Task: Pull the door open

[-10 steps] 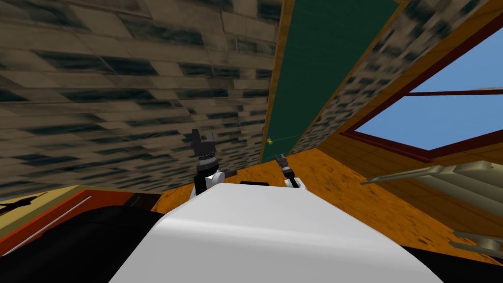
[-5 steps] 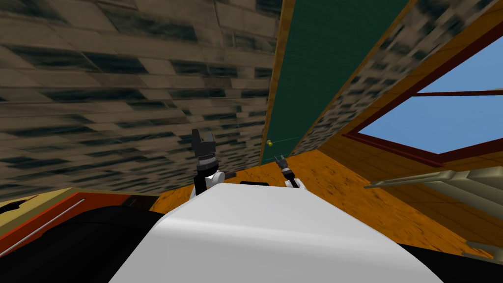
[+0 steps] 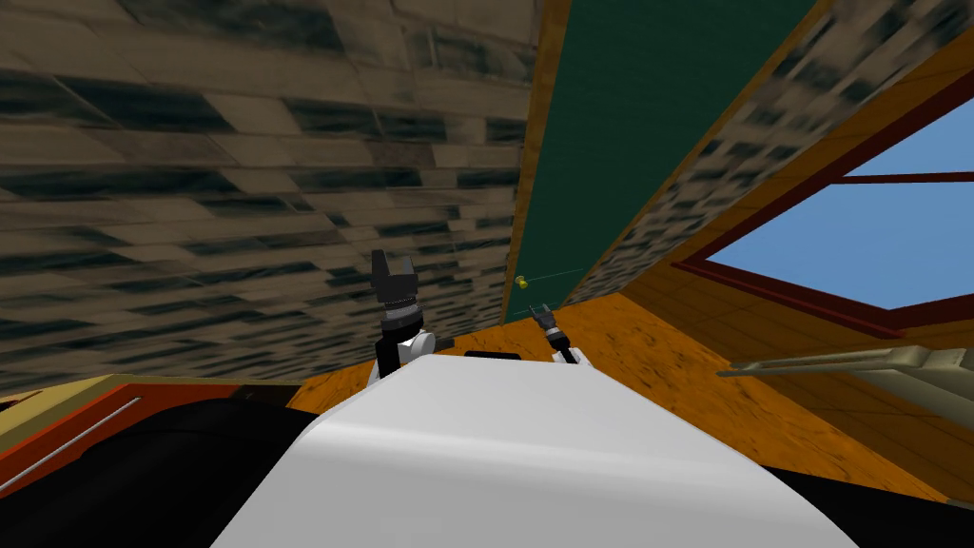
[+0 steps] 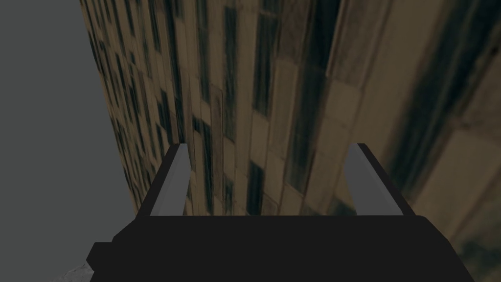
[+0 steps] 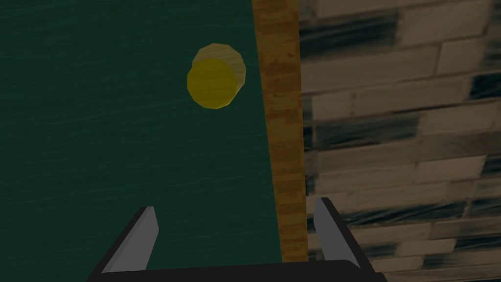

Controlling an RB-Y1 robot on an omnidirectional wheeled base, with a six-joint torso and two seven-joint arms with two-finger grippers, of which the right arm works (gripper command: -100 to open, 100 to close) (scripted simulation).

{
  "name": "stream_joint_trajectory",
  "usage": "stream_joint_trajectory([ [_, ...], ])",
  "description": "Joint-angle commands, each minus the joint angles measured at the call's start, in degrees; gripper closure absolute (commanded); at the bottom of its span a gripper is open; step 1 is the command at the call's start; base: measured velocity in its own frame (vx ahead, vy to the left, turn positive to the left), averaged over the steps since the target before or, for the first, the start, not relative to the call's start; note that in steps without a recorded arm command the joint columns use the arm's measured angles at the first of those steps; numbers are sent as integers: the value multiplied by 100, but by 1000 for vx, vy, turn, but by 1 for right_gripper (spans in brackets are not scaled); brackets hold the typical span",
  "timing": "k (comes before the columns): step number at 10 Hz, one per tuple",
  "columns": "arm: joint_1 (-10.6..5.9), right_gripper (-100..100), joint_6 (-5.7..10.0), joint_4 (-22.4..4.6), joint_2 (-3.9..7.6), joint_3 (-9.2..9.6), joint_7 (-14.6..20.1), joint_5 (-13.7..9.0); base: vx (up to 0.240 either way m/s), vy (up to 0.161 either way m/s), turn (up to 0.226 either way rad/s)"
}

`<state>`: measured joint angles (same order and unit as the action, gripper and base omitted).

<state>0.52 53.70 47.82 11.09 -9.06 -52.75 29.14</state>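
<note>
Door (image 5: 122, 147): flat dark green panel, being edged by a grained wooden jamb (image 5: 280, 122).
Knob (image 5: 213, 81): round, yellow, faceted, on the door near the jamb.
Right gripper (image 5: 236, 205): being held wide open, empty, facing the door.
Left gripper (image 4: 270, 146): being held open, empty, at mottled brickwork (image 4: 293, 98) beside the door.

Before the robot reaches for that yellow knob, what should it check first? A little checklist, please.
1. Is the right gripper open? Ok: its fingers stand wide apart and hold nothing.
2. Is the yellow knob in sight? Ok: it sits on the dark green door, close to the wooden door frame.
3. Is the knob between the fingers? Not ok: it lies ahead of them, untouched.
4. Is the left gripper out of the way? Ok: it is open and raised by the brick wall, apart from the door.
5. Is the door free to swing? Cannot tell.
</note>
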Motion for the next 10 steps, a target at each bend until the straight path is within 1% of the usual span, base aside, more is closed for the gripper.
stream_joint_trajectory([
  [1,-50,-100,68,-197,6,-23,-159,70,104,-31,13],
  [2,-95,-100,117,-342,14,-42,-262,116,102,-38,25],
  [5,-191,-100,222,-659,32,-81,-485,214,107,-45,16],
  [7,-232,-100,266,-791,39,-97,-578,255,61,-25,9],
  [8,-188,-100,215,-673,41,-82,-510,246,30,-10,4],
  [9,-149,-100,299,-769,107,-160,-515,187,94,64,176],
  [10,-130,-100,336,-812,139,-197,-512,157,150,100,137],
])
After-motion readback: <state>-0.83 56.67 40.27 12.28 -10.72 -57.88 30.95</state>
